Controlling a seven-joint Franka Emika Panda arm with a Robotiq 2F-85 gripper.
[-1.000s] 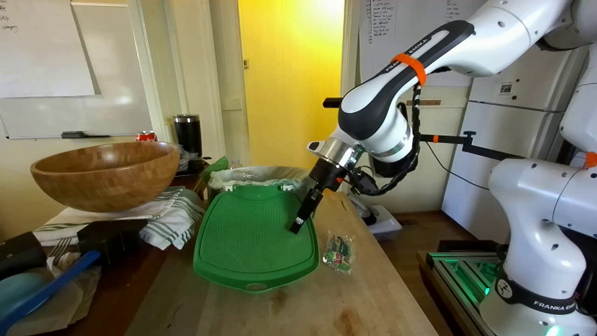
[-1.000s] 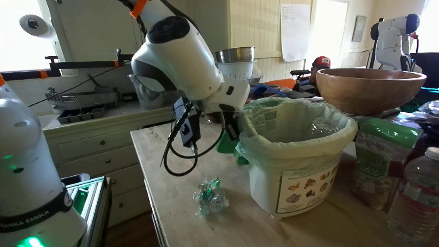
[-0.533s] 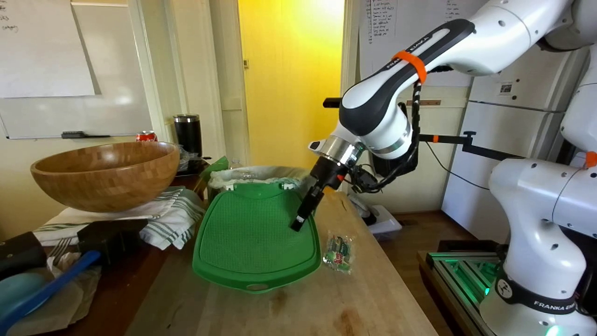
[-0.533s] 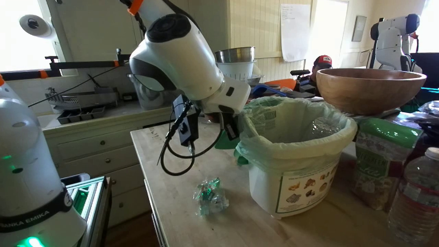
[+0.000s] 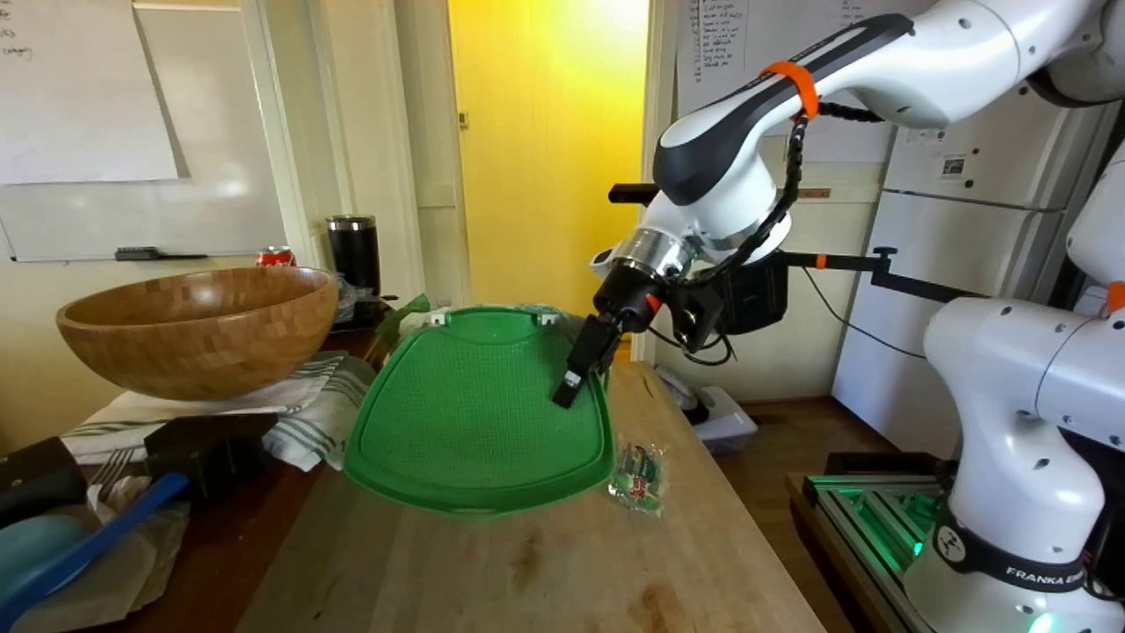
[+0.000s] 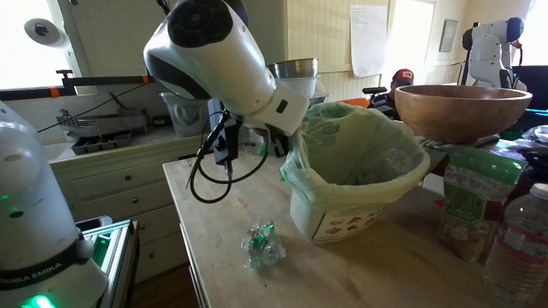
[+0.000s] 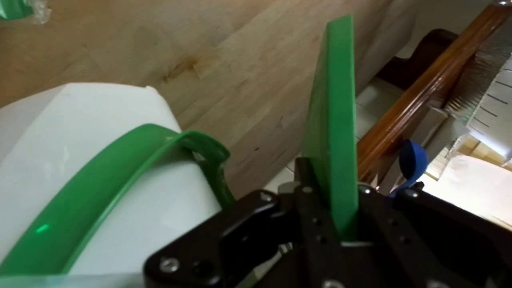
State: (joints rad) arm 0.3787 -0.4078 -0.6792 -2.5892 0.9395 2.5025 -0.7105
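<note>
A green lid hangs down from the side of a white bin lined with a pale green bag. My gripper is at the lid's side edge. In the wrist view the lid's edge stands between the two fingers, and the gripper is shut on it. The bin leans over in an exterior view; whether its base is fully on the table cannot be told. A green rim or handle curves along the white bin in the wrist view. The fingertips are hidden in an exterior view behind the arm and bin.
A crinkly clear packet lies on the wooden table. A large wooden bowl rests on striped towels. Beyond the bin stand a green bag of food and a water bottle. A blue utensil lies near the bowl.
Little moved at first. Over the last half second the gripper has risen with the lid's edge. The lid has lifted and swung, and the bin has tilted and shifted along with it.
</note>
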